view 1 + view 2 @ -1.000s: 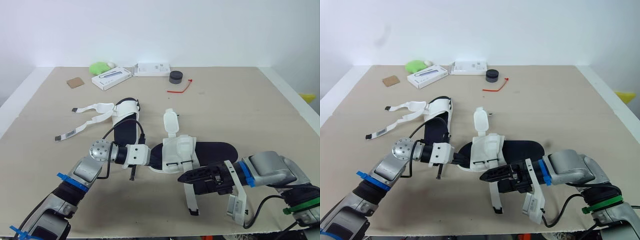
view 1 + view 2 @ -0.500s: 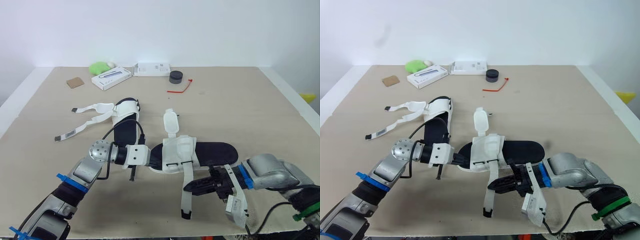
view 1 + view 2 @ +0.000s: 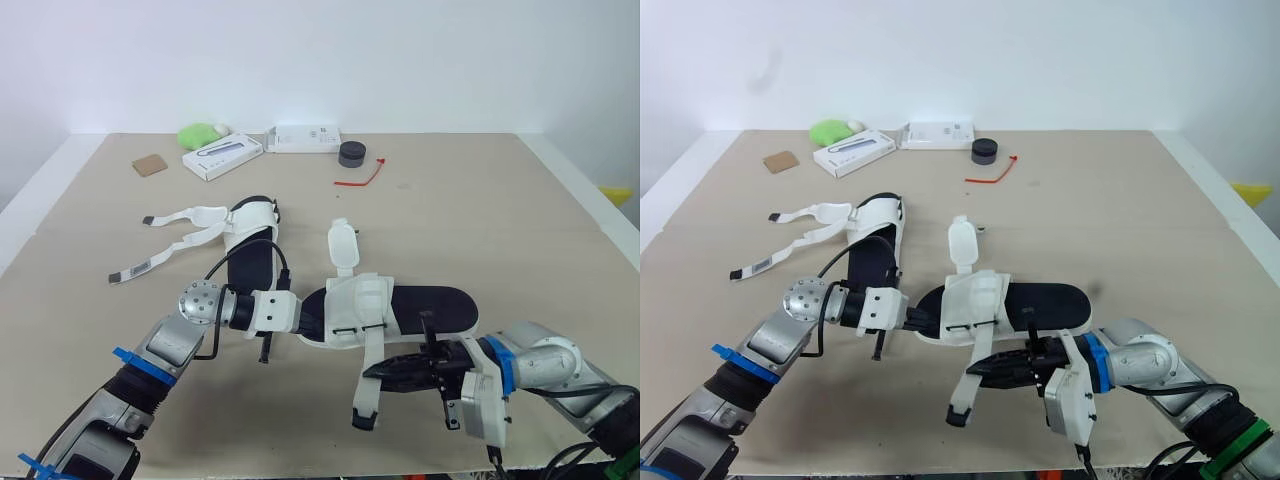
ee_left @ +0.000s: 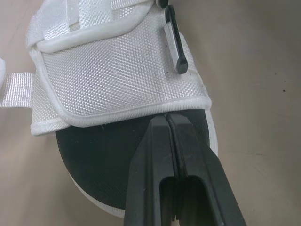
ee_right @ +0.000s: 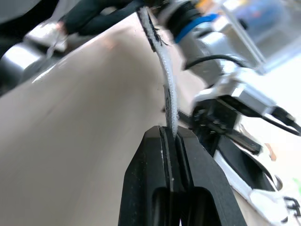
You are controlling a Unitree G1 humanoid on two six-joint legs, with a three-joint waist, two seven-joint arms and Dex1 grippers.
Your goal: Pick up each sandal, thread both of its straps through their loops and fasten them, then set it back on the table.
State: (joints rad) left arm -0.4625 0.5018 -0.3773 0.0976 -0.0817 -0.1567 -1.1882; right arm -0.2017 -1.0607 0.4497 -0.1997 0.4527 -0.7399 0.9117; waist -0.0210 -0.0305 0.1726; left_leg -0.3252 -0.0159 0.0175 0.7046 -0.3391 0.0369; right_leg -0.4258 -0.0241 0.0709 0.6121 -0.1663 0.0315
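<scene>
The near sandal [image 3: 425,308], black-soled with a white upper, lies on the table [image 3: 480,210]. My left gripper [image 3: 312,318] is shut on its toe end; the left wrist view shows the fingertips [image 4: 167,123] pinching the sole edge just under the white upper [image 4: 108,70]. One long white strap [image 3: 368,385] hangs from the upper toward the front edge. My right gripper [image 3: 372,371] is shut on that strap, and the right wrist view has the strap [image 5: 168,94] running out from between the closed fingers. The second sandal [image 3: 250,240] lies farther left with its straps [image 3: 165,250] spread loose.
Along the back of the table sit two white boxes [image 3: 223,156] [image 3: 304,138], a green object [image 3: 200,134], a black round object [image 3: 351,153], a red tie [image 3: 360,176] and a brown card [image 3: 151,165]. The table's front edge is close under my right arm.
My right gripper went from open beside the strap to shut on it and turned lower. The strap's free end swung left. The left arm held still.
</scene>
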